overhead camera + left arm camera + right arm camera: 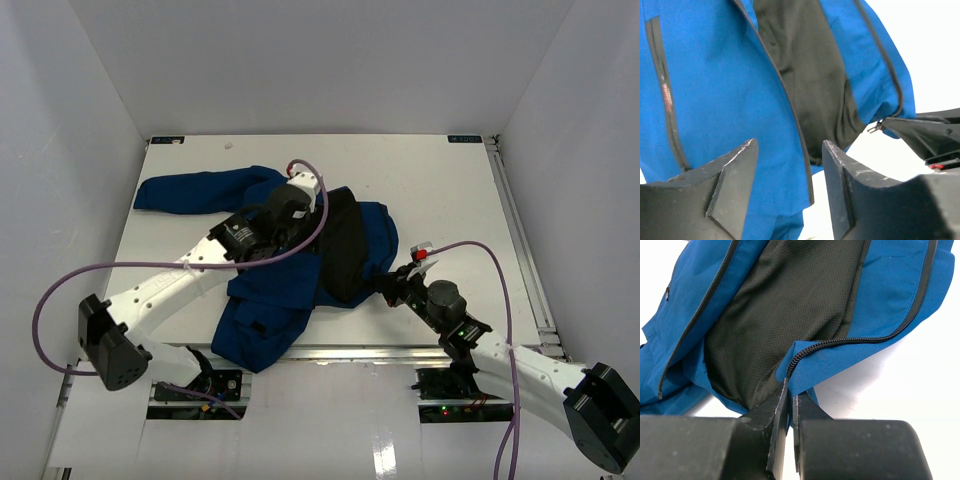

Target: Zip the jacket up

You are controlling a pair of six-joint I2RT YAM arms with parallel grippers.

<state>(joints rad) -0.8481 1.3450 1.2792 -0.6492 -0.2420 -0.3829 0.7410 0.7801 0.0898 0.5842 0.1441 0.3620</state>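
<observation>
The royal-blue soft fabric jacket (pixel 260 320) lies wide open on the desk (pixel 450 190), zipping not begun. The right tool (pixel 790 390) clamps its zipper end (pixel 795 360); the left tool (pixel 790 145) hangs apart.

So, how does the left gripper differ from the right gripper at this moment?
The left gripper is open and holds nothing; the right gripper is shut on the jacket, pinching its zipper edge. The left gripper is over the jacket's middle; the right gripper is at its near right edge. Both face the jacket's unzipped front.
</observation>
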